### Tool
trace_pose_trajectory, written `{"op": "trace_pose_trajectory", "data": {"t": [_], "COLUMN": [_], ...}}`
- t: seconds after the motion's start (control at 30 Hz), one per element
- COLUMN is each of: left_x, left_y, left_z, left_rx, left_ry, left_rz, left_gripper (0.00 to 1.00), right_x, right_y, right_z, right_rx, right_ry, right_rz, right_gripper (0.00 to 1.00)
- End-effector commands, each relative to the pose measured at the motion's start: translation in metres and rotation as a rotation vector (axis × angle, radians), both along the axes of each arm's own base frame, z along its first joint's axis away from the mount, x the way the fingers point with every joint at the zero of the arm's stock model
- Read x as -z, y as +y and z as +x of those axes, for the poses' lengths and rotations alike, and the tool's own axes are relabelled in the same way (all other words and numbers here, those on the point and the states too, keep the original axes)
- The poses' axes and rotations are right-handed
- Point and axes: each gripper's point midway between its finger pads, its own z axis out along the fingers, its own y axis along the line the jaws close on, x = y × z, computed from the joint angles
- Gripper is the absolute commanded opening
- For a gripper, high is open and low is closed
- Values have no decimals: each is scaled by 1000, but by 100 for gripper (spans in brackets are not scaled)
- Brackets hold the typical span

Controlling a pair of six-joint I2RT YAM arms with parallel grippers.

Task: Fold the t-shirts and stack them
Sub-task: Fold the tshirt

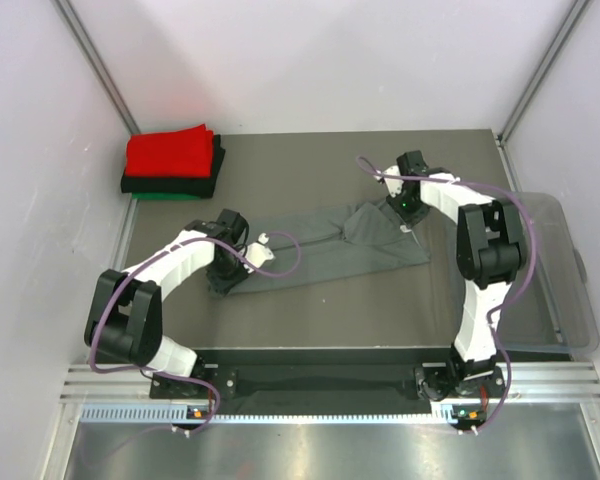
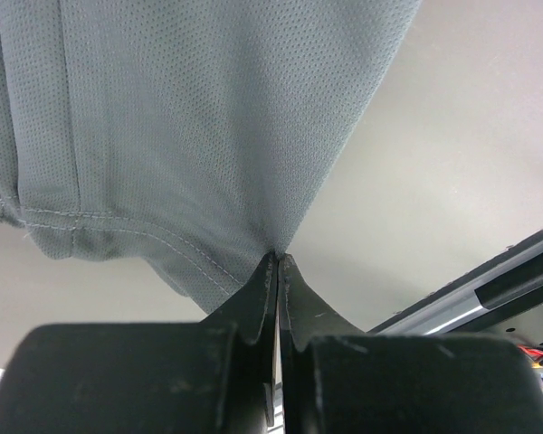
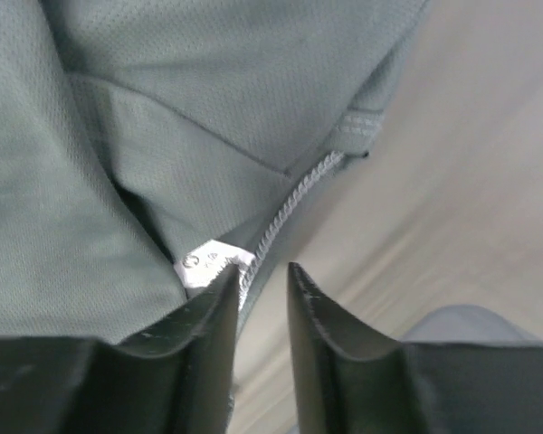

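Pinching a hem corner of the dark grey t-shirt (image 2: 190, 136), the left gripper (image 2: 278, 259) is pressed together, cloth fanning ahead of it. The right gripper (image 3: 262, 271) stands narrowly parted, the stitched edge just off one fingertip; best seat that edge between the jaws before closing

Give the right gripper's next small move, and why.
Probably close the right gripper on the stitched edge of the grey t-shirt beside the white label: its jaws stand apart there, while the left gripper is shut on its other end.

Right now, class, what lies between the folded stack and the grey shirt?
Only bare table separates stack and grey shirt, shown in the top view.
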Motion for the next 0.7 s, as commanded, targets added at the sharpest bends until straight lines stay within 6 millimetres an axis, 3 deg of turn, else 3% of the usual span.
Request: {"op": "trace_pose_trajectory", "data": {"t": [0.0, 0.1, 0.27, 0.33, 0.43, 0.67], "left_x": [-5, -7, -10, -11, -12, -7], "left_y": [1, 0, 0, 0, -8, -46], "left_z": [-5, -5, -6, -7, -8, -13], "left_rx": [-4, -2, -1, 1, 17, 82], "left_ry": [-3, -10, -12, -11, -7, 68], "left_rz": [6, 7, 9, 6, -17, -65], "left_gripper": [0, 0, 0, 0, 0, 0], "right_x": [7, 15, 27, 31, 24, 6], "right_y": [-2, -2, -3, -2, 1, 12], "right_z": [4, 4, 7, 10, 30, 103], "right_rx": [19, 26, 46, 42, 35, 14], "right_ry": [37, 60, 121, 126, 85, -48], "right_rz": [18, 22, 62, 63, 64, 63], "right_gripper": [26, 20, 0, 0, 0, 0]}}
